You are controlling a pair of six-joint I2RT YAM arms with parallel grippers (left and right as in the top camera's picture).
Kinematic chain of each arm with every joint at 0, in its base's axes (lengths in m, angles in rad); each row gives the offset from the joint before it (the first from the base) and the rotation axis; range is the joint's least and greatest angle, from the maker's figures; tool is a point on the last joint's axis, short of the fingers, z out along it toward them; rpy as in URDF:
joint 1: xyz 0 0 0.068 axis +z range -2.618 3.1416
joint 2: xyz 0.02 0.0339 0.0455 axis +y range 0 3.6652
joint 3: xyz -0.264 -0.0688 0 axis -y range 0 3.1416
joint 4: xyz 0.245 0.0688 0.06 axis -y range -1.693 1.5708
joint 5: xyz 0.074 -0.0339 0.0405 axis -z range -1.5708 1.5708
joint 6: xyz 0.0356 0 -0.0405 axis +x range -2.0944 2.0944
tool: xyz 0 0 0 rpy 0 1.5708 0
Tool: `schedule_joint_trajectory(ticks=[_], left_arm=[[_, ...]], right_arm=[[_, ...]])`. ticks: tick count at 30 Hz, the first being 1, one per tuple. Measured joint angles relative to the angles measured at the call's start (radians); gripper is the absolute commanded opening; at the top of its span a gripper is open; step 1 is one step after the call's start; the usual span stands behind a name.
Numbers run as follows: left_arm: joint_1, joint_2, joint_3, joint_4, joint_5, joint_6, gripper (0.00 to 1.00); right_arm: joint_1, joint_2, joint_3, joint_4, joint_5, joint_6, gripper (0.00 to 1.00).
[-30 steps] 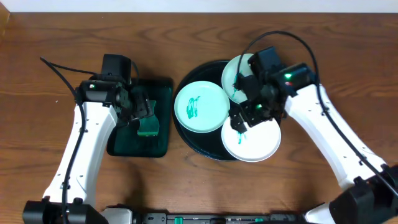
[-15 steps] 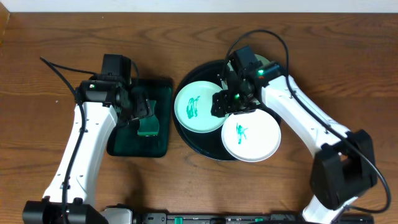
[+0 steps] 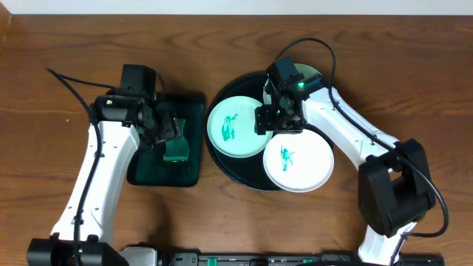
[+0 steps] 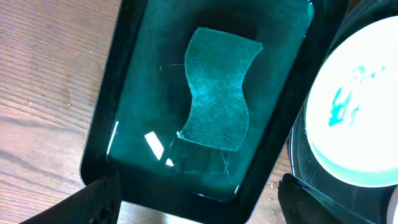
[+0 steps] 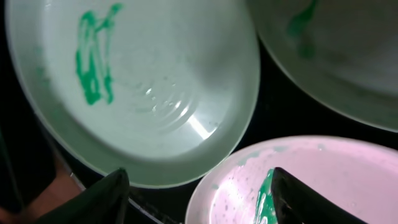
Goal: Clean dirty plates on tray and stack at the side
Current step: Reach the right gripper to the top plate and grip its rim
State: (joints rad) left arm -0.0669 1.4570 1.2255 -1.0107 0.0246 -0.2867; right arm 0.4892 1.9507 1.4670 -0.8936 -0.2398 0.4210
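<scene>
Three white plates with green smears lie on the round black tray [image 3: 244, 173]: one at the left [image 3: 236, 127], one at the front right [image 3: 298, 159], and one at the back [image 3: 316, 72], mostly hidden under my right arm. My right gripper [image 3: 275, 122] is open and empty, low over the tray where the plates meet. In the right wrist view its jaws [image 5: 199, 193] straddle the edges of the left plate [image 5: 143, 87] and the front plate [image 5: 311, 180]; the back plate [image 5: 336, 56] is at the upper right. My left gripper [image 3: 170, 133] is open and empty above the green sponge [image 4: 217, 90].
The sponge lies in a rectangular dark green tray [image 3: 144, 170] holding water, left of the black tray. In the left wrist view this tray [image 4: 124, 124] fills the frame, with the left plate [image 4: 360, 112] at the right edge. Brown wooden tabletop [image 3: 59, 44] surrounds both.
My right gripper has moved left and back, from over the front right plate to the middle of the black tray, uncovering that plate. The left arm has not moved.
</scene>
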Motion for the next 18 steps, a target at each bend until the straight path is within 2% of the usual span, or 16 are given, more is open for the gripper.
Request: schedule_joint_trajectory(ticks=[10, 18], left_arm=[[0.000, 0.000, 0.000, -0.002, 0.000, 0.000, 0.81], [0.000, 0.000, 0.000, -0.018, 0.000, 0.000, 0.81]], right_arm=[[0.000, 0.063, 0.000, 0.067, 0.017, 0.020, 0.73], [0.000, 0.065, 0.000, 0.133, 0.024, 0.037, 0.72]])
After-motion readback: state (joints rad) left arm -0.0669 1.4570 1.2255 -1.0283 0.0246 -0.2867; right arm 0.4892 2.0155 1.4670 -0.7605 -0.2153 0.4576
